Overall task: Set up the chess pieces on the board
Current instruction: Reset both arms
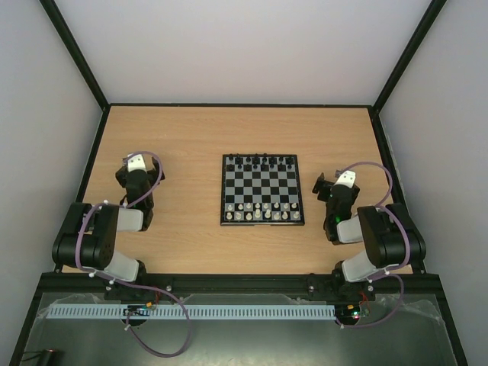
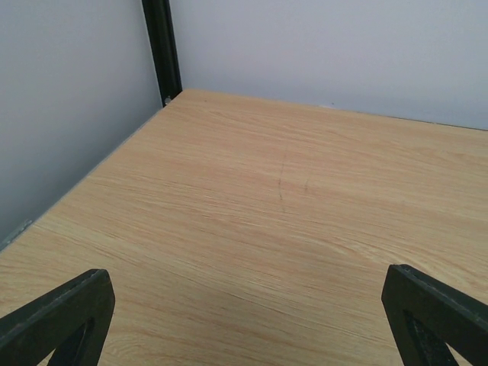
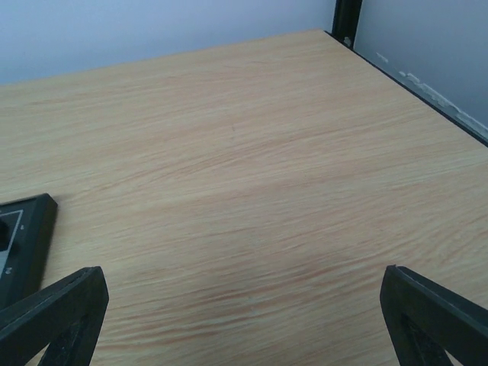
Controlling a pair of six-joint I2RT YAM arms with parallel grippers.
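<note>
The board [image 1: 262, 189] lies mid-table with black and pale checks and a thin black rim. Several tiny white chess pieces [image 1: 263, 212] stand in its two near rows; tiny black chessmen [image 1: 261, 162] line the far edge. My left gripper [image 1: 126, 166] rests well left of the board, open and empty; its fingers [image 2: 65, 316] are spread wide over bare wood. My right gripper [image 1: 322, 185] sits just right of the board, open and empty; its wrist view shows the board's corner [image 3: 27, 236] at the left edge.
The wooden table [image 1: 191, 137] is enclosed by pale walls and a black frame with corner posts [image 2: 162, 47] [image 3: 347, 19]. A black rail and a white cable strip [image 1: 191, 311] run along the near edge by the arm bases.
</note>
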